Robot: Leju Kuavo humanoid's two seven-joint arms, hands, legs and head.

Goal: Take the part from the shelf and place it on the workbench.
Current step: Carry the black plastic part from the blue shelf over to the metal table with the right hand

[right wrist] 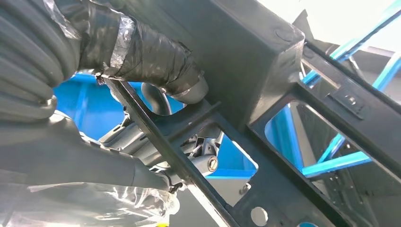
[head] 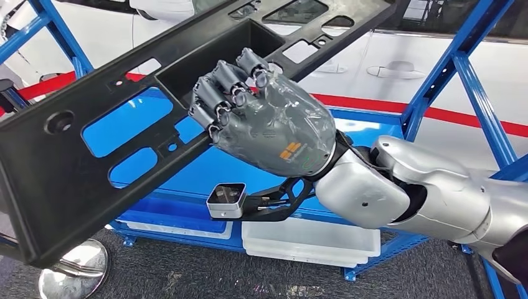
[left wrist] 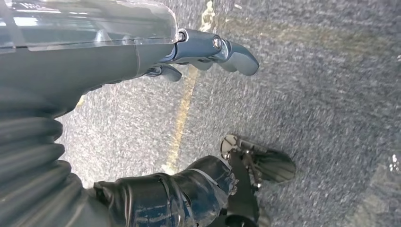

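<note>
The part is a long black plastic panel [head: 93,168] with several cut-outs and a square recess, tilted across the blue shelf from lower left to upper right. My right hand [head: 264,121] grips its near edge beside the recess, fingers curled over the top. Up close the thumb [right wrist: 156,56] presses under the panel [right wrist: 246,71] while the dark fingers wrap a thin rib. My left hand [left wrist: 208,52] hangs over grey carpet with its fingers loosely apart and nothing in it.
Blue shelf posts [head: 457,62] rise to the right and left of the panel. White trays [head: 311,240] sit on the shelf's bottom level. A chrome round stand base [head: 73,271] rests on the carpet at lower left. A white car body stands behind the shelf.
</note>
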